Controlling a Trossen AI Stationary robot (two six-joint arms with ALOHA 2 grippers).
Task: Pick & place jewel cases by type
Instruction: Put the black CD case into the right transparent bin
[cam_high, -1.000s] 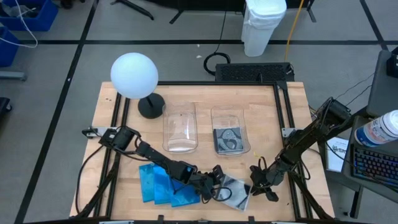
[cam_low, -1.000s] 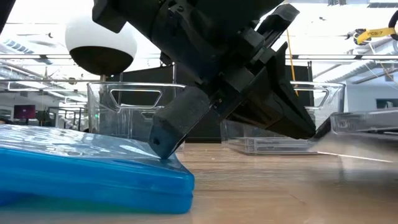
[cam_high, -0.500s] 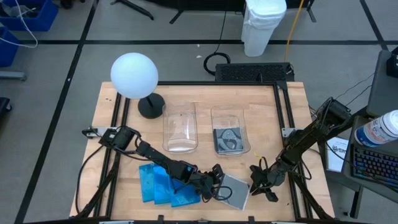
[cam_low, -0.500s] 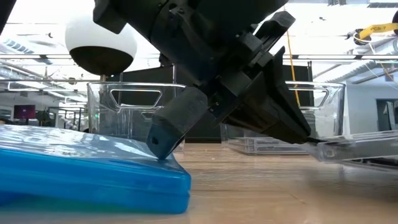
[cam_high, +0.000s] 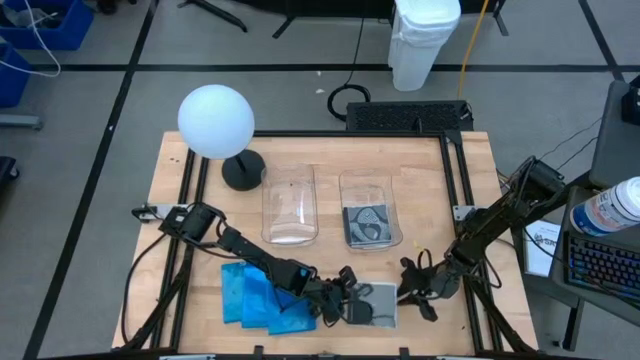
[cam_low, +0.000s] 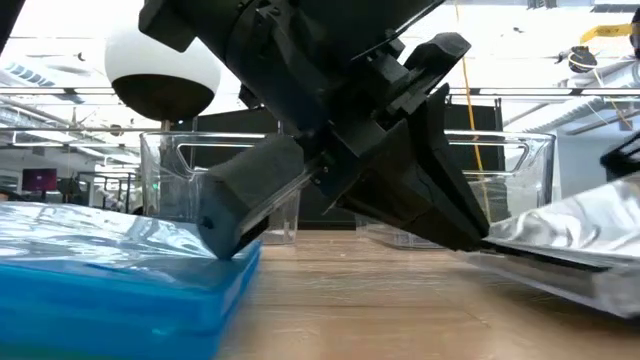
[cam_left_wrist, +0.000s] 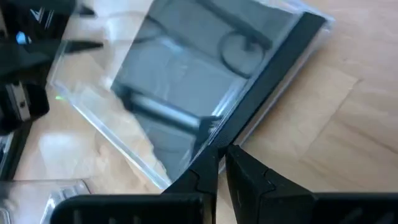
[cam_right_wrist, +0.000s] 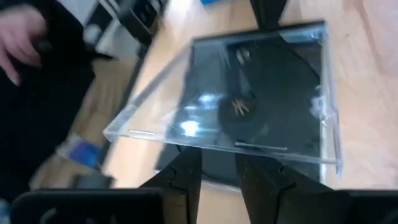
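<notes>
A clear jewel case (cam_high: 376, 305) with a grey-black insert lies near the table's front edge, and its right end is raised in the low view (cam_low: 565, 235). My left gripper (cam_high: 350, 300) is shut on its left side. My right gripper (cam_high: 408, 292) stands at the case's right edge with a narrow gap between its fingers (cam_right_wrist: 186, 171). Several bright blue jewel cases (cam_high: 258, 298) lie stacked flat at the front left, partly under my left hand (cam_low: 230, 215). Another clear case (cam_high: 368, 224) lies flat in the right bin. My left gripper pinches the case's dark spine edge (cam_left_wrist: 249, 118) between its two fingers, slanting down from the table's left. The case tilts up toward the right, its left edge (cam_low: 490, 245) low over the table. My right gripper's fingertips stand right at the clear lid's edge (cam_right_wrist: 217, 144); I cannot tell whether they touch it.
Two clear rectangular bins (cam_high: 290, 205) (cam_high: 345, 198) stand mid-table, the left one holding nothing. A white globe lamp (cam_high: 216, 122) on a black base stands at the far left. Bare wood (cam_high: 440, 190) shows at the right.
The clear case has swung round from a diamond slant to square with the table edges, and its right end has risen. My right gripper has turned toward the case's right edge. My left gripper has rolled a little, and the top blue case has slid slightly toward the table's left edge.
</notes>
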